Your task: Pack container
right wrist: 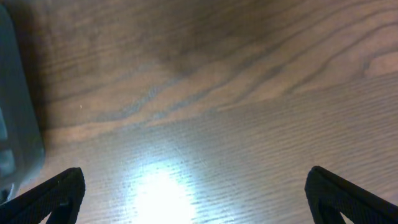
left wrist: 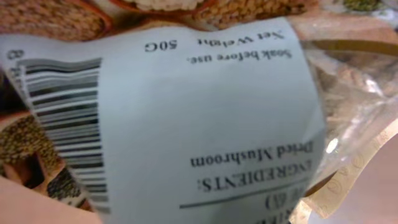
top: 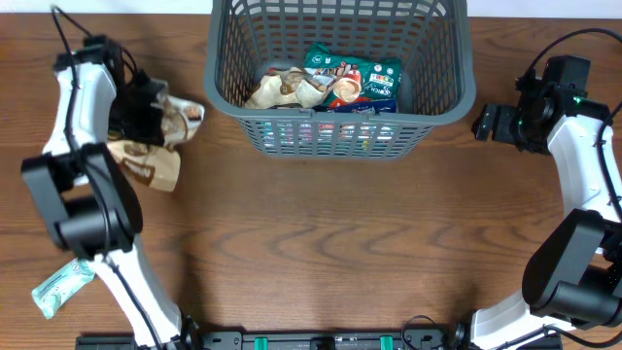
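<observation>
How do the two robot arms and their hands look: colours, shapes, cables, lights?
Both the left arm and the right arm have white tube-like links joined by bulky black joints. The left hand and the right hand are black; the right one's fingertips look wedge-shaped. Thin black cables run from each arm, and a small green light glows on the right arm.

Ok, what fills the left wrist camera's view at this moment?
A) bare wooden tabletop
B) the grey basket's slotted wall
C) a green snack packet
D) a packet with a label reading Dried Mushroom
D: the dried mushroom packet fills that view, its white label showing a barcode and the words Dried Mushroom upside down.
</observation>
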Robot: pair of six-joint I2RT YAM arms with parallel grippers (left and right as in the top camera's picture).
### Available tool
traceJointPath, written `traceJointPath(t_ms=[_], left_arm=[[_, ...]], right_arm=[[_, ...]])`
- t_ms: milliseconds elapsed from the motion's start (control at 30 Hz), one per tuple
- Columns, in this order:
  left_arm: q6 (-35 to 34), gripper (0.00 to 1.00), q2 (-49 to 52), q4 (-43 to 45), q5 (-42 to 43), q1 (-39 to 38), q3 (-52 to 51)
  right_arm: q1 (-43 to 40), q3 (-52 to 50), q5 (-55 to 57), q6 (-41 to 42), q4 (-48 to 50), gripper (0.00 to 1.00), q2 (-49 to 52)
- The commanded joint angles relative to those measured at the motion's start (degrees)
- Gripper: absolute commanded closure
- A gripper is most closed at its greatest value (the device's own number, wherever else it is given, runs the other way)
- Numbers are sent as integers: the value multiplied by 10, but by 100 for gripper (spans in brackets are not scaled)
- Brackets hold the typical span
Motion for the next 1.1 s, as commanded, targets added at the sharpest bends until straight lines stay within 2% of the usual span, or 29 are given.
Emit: traceJointPath(t_ms=[0, 233, 333, 467, 633, 767, 933, 1067], left_arm=[[-47, 94, -112, -7, 6, -4, 6], [-144, 94, -285, -8, 7, -10, 21], [-150, 94, -343, -5, 36, -35, 41], [-140, 94, -384, 26, 66, -118, 88], [-49, 94, -371, 91, 66, -258, 124], [64, 94, -328, 132, 60, -347, 124], [204, 94, -245, 150, 59, -395, 124], [211, 94, -174, 175, 59, -398, 124]], right_arm=[[3, -2, 0, -23, -4, 1, -7], [3, -2, -1, -25, -4, 1, -7], [3, -2, -1, -30, -4, 1, -7], [3, -2, -1, -30, -3, 1, -7], [3, -2, -1, -30, -4, 1, -7], [3, -2, -2, -30, -11, 1, -7], [3, -2, -3, -30, -23, 1, -7], [3, -2, -3, -30, -33, 1, -7]])
